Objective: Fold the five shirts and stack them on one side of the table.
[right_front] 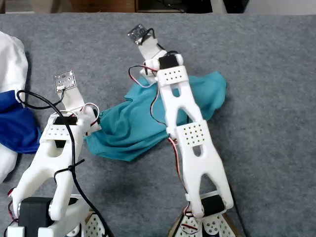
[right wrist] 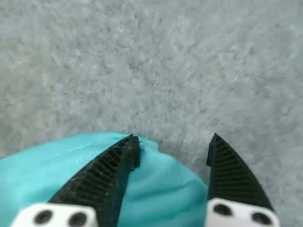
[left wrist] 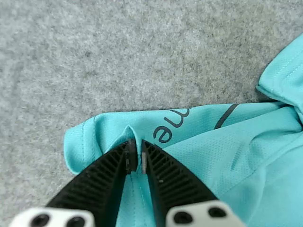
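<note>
Grey felt-like table cover [right_front: 276, 74], brown wooden panel [right_front: 101, 5] past its far edge

We find one piece of print: a short run of dark letters [left wrist: 171, 125] on the teal shirt [left wrist: 236, 161], lying along a fold near its edge. The cloth's creases hide part of the word, so we cannot read it whole. A dark slanted stroke [left wrist: 225, 116] sits just beside the letters on the same shirt.
</note>
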`<state>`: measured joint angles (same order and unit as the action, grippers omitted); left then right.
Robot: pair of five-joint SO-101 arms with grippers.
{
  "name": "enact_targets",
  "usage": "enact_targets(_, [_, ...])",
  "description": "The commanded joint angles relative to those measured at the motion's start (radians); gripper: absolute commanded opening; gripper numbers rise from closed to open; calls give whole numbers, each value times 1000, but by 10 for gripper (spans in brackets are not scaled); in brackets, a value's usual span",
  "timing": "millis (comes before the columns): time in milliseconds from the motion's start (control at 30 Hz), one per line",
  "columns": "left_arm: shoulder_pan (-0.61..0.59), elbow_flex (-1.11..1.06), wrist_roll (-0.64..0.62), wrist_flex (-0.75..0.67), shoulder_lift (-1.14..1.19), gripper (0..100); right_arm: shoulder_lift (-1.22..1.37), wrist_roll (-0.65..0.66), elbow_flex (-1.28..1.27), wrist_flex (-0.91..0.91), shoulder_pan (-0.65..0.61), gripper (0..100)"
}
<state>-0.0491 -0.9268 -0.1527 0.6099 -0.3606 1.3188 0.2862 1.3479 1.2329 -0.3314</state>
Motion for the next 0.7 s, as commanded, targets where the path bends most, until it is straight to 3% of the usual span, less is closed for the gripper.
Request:
enact_targets(0, [-14, 3, -3, -17, -5, 20, -45, -2, -15, 28, -18, 227])
enact_targets(267, [-14, 3, -3, -17, -5, 20, -47, 0, -10, 86, -8, 5])
enact_targets(667, [-14, 3, -2, -17, -5, 20, -45, 0, 274, 265, 27, 5])
